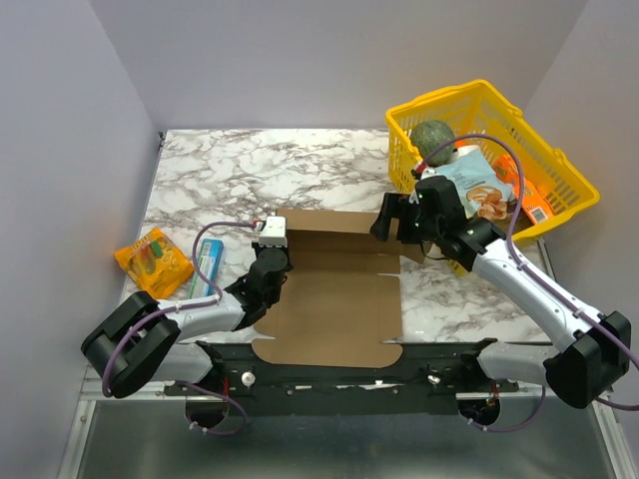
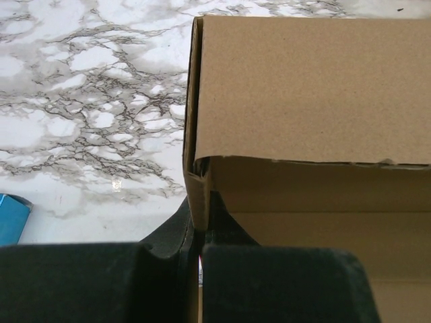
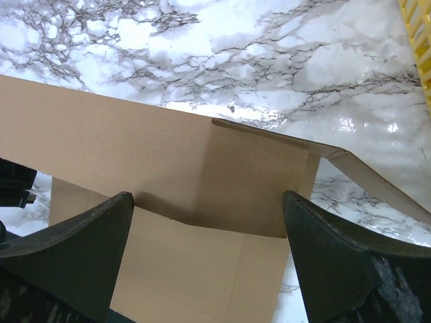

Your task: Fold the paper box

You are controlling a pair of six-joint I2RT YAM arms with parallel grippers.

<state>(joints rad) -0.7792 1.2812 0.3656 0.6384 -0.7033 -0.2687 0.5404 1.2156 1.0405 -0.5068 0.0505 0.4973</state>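
1. the paper box (image 1: 334, 299) lies partly folded on the marble table (image 1: 250, 170), toward 6 o'clock in the top view, just ahead of the arm bases. its plain brown base panel lies flat and its far wall stands up.
2. in the left wrist view, the box's left wall stands upright and meets the far wall at a corner.
3. the left gripper (image 2: 199, 225) sits at 10 o'clock of the box, its two dark fingers pressed together on the upper edge of that left wall.
4. the right gripper (image 3: 207, 198) hangs over the box's 1 o'clock corner with its fingers spread wide and nothing held between them. the far wall shows in the gap, and a right flap angles outward. whether a finger touches the cardboard cannot be told.
5. a slim blue carton (image 1: 205, 267) lies just beside the left arm, at 9 o'clock of the box, with an orange packet (image 1: 152, 261) next to it on the outer side.
6. a yellow basket (image 1: 559, 170) sits at 2 o'clock on the table, behind the right arm. it holds a round green thing (image 1: 434, 138) and a printed packet (image 1: 477, 190).
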